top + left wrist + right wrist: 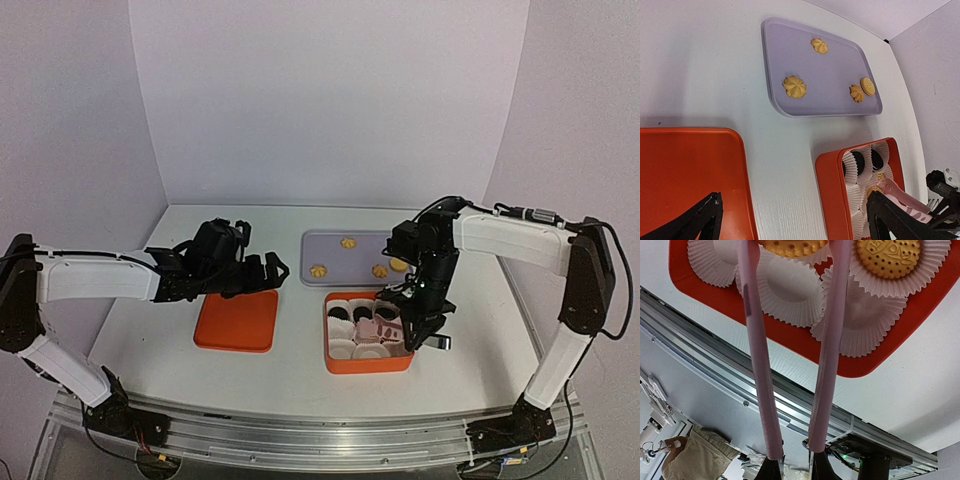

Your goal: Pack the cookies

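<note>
Between the tips of the pink tongs (757, 365) sits one golden cookie (792, 246), over a white paper cup (790, 295) in the orange box (805, 347). The right gripper (795, 467) is clamped nearly closed on the tongs' handle end. Just beside the tips, a second flat golden cookie (887, 257) lies in its own cup. Beyond them, four golden cookies (795, 86) lie on the lavender tray (835, 75). The left gripper (262, 270), fingers spread wide and holding nothing, hovers over the orange lid (685, 175), well apart from every cookie.
</note>
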{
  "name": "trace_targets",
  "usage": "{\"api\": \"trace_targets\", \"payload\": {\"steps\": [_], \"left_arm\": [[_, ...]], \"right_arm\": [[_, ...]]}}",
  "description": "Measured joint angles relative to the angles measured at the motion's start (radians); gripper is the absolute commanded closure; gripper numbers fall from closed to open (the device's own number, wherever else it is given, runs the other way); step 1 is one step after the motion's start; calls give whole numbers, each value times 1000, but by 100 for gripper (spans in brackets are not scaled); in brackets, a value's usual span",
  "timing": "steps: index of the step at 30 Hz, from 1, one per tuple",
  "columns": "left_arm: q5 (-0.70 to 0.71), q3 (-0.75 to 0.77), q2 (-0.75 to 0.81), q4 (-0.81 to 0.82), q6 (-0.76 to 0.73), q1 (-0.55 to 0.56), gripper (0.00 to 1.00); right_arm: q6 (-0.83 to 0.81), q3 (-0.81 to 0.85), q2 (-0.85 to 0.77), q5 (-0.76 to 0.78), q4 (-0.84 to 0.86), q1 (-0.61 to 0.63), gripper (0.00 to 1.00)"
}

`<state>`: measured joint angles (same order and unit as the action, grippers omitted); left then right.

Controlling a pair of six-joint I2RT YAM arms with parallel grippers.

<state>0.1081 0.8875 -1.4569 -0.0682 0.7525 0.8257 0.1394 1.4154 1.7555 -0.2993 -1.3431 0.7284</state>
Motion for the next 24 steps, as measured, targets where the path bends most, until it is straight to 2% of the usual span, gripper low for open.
{"api": "trace_targets", "payload": {"steps": [24], "left_arm": [[0, -12, 10, 9, 5, 0, 0]], "right_arm": [[-4, 21, 38, 10, 4, 1, 83]]}}
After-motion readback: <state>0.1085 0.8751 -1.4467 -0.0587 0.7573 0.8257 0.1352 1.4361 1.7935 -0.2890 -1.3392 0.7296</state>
